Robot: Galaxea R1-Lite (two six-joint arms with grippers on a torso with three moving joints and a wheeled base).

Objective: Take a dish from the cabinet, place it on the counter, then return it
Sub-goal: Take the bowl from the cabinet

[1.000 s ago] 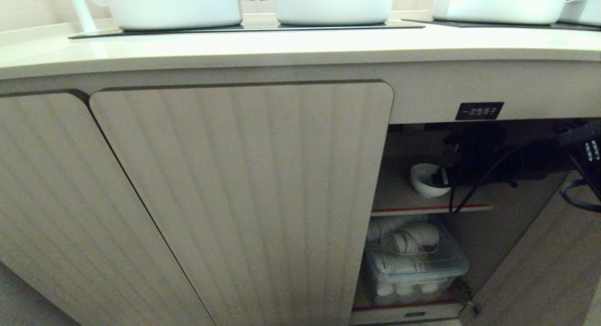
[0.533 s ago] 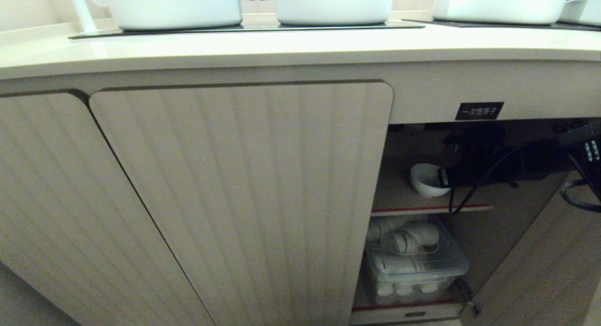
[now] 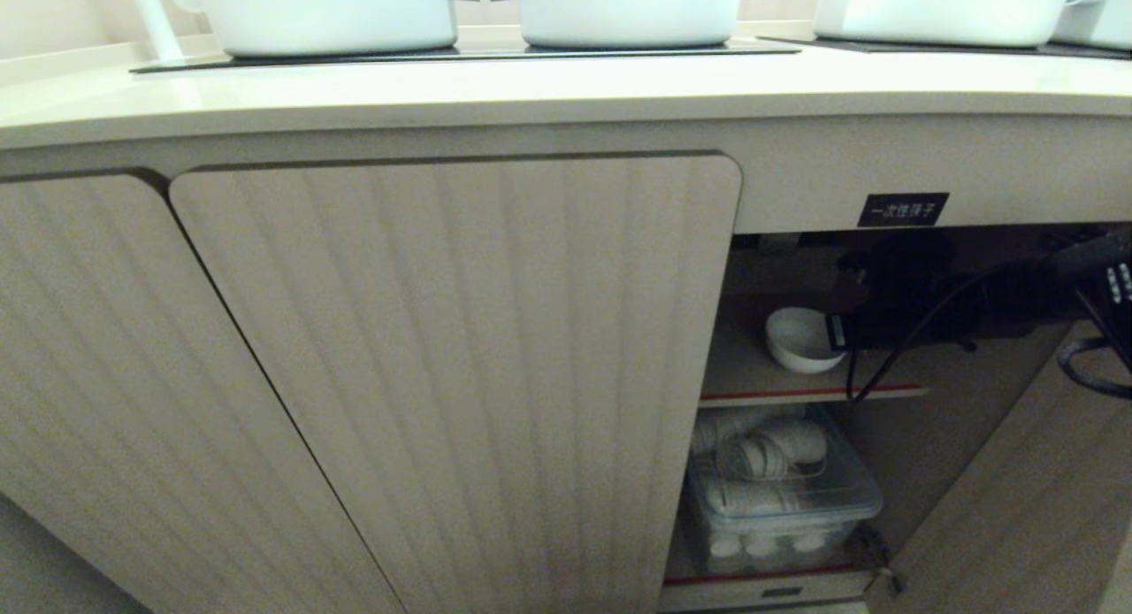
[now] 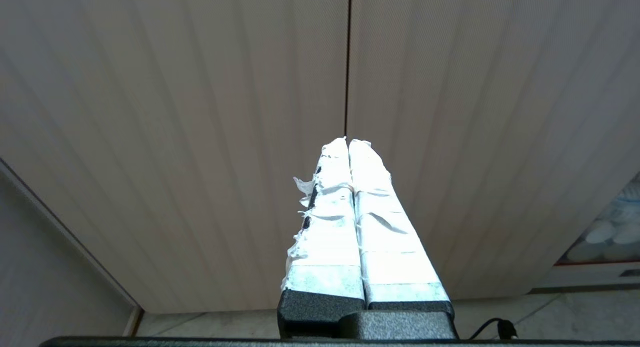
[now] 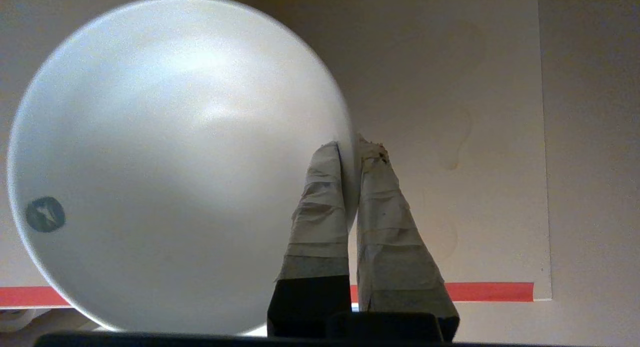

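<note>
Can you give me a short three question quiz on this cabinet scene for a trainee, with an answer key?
1. True or false: the right tool is shut on the rim of the dish.
2. Where does the dish sit? A) on the counter B) on the upper inner shelf of the cabinet C) in the clear bin
3. Fill in: the left tool faces the cabinet's fluted ____.

Key
1. True
2. B
3. doors
</note>
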